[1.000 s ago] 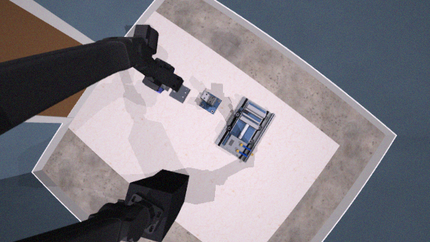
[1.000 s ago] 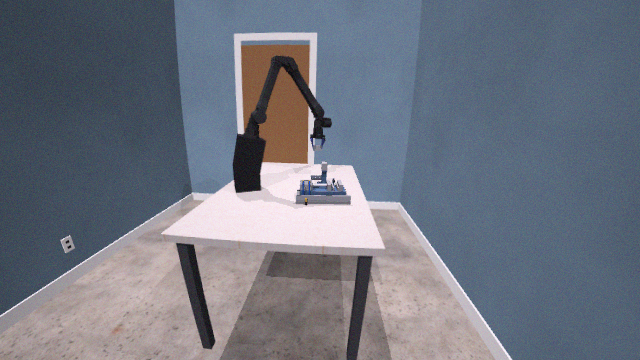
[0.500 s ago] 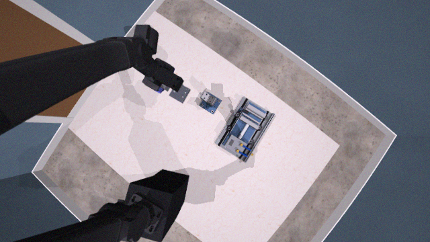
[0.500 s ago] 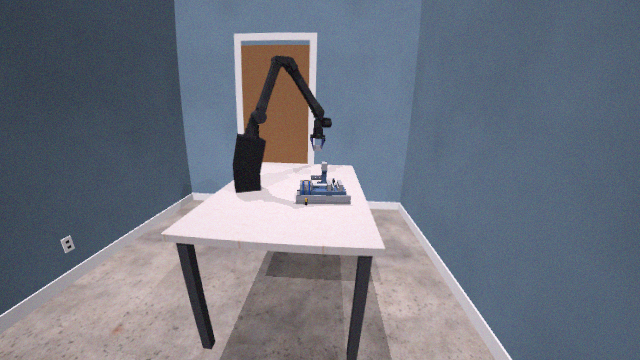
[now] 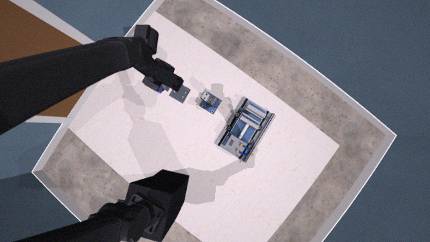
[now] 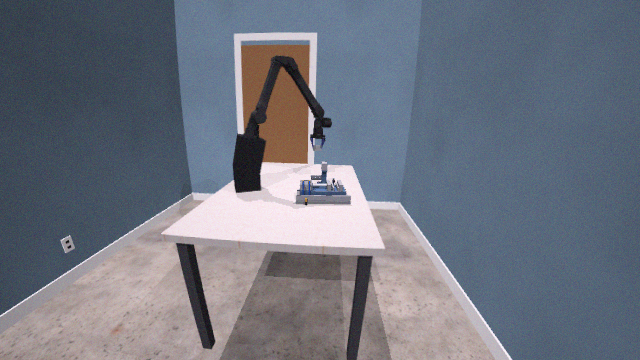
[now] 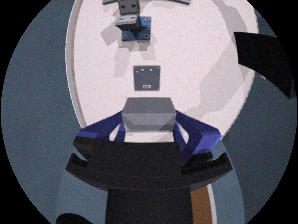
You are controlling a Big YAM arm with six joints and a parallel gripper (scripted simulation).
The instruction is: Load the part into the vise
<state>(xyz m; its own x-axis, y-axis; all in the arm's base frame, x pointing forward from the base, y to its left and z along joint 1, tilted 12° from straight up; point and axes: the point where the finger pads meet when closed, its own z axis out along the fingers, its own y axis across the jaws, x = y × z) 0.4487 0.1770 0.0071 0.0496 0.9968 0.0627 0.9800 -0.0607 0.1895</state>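
Two blue fingers point(image 5: 160, 90) of the pincer point(image 5: 163, 89) point(image 6: 317, 144) point(image 7: 149, 119) pinch the grey block point(image 6: 318, 145) point(image 7: 149, 114) from opposite sides, in the lower middle of the wrist frame. The block is off the surface point(image 5: 285, 134) point(image 6: 280, 225) point(image 7: 200, 55), in the air; which way its milled slot faces, I cannot tell.

Just above the block in the wrist frame lies the flat grey infeed plate point(image 5: 180, 93) point(image 7: 146, 80), with small holes; from the top it shows partly under the black arm point(image 5: 84, 60) point(image 6: 305, 90), left of centre. Near the plate, at the middle of the top frame, the grey V-block point(image 5: 207, 98) point(image 6: 324, 167) point(image 7: 128, 21) stands on a blue base.

Right of centre in the top frame sits the vise point(image 5: 232, 142) point(image 6: 323, 199), its jaws apart and no block between them. Blue hoses point(image 5: 246, 146) with yellow fittings are at its lower end. A brown door point(image 6: 275, 110) stands behind the arm in the exterior frame.

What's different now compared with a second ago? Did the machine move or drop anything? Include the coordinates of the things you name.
Nothing visibly changed. The end effector point(image 5: 164, 89) point(image 6: 318, 143) point(image 7: 149, 112) hangs in the same place, above the table point(image 5: 285, 168) point(image 6: 275, 225) point(image 7: 95, 75), with the block point(image 6: 318, 146) point(image 7: 149, 107) in its grip as before; nothing was taken hold of or let go. The vise point(image 5: 232, 142) point(image 6: 325, 199) and the infeed plate point(image 5: 180, 95) point(image 7: 146, 77) stayed put too.
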